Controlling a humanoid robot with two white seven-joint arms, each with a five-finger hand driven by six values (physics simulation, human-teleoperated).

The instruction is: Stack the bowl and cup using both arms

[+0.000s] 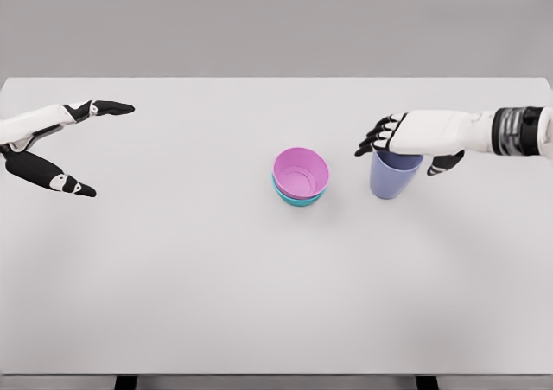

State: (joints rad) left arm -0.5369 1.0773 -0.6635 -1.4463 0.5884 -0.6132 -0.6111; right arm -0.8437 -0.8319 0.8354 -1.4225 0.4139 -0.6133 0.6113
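Note:
A pink bowl (301, 171) sits nested in a teal bowl (299, 200) at the middle of the white table (259, 303). Just to their right stands a lavender-blue cup (393, 181), upright on the table. My right hand (396, 158) reaches in from the right and lies over the cup's rim. Its black fingers (373, 141) curl down on the left of the rim and the thumb (445, 165) is still off the right side, so the cup is not yet held between them. My left hand (91, 148) hovers at the far left edge, spread open and holding nothing.
The table's far edge runs along the top of the view and its near edge along the bottom. Only the bowls and the cup stand on it.

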